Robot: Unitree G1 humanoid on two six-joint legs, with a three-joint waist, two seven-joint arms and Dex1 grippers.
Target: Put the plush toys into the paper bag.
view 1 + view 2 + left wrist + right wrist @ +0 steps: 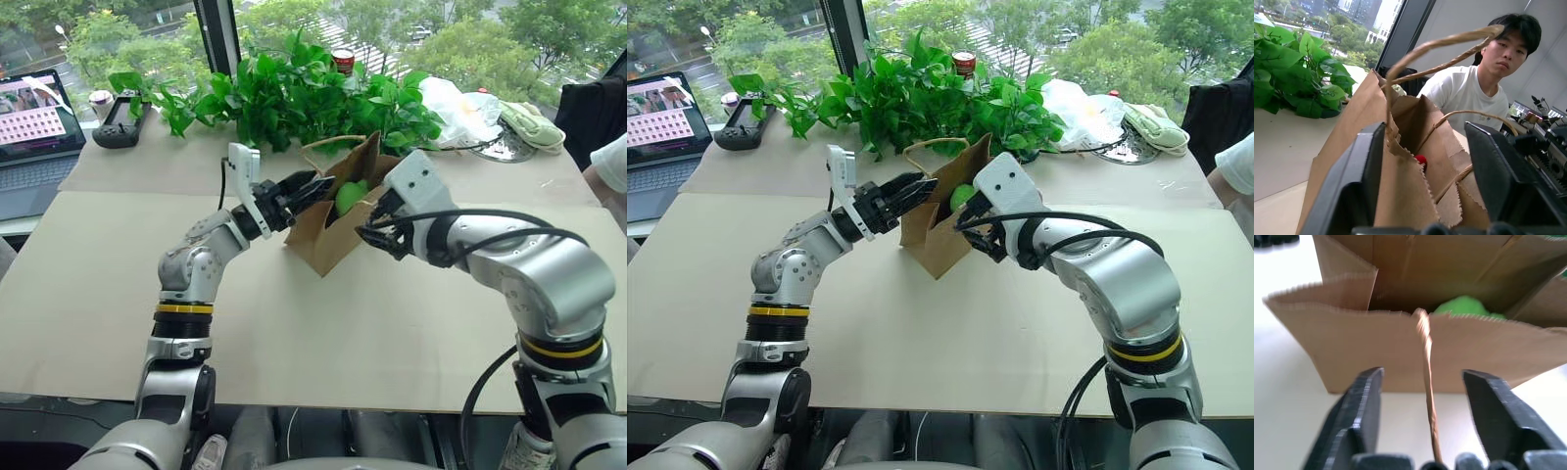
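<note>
The brown paper bag (328, 240) stands open-mouthed in the middle of the table. Inside it sits the lime-green plush toy (350, 196), whose top (1464, 306) shows over the near rim. A small red patch of the chili toy (1421, 159) shows deep in the bag. My left gripper (315, 184) is at the bag's left rim, open, with the torn paper edge (1400, 161) and a cord handle between its fingers. On the other side, my right gripper (377, 233) is open just short of the bag's wall, with the second cord handle (1427, 396) hanging between its fingers.
Leafy green plants (294, 98) stand right behind the bag. A laptop (34, 122) and a black controller (122, 127) lie at the far left. A white plastic bag (456, 108) and a pale green cloth (529, 125) lie far right. A person in a white shirt (1469, 93) sits at the right.
</note>
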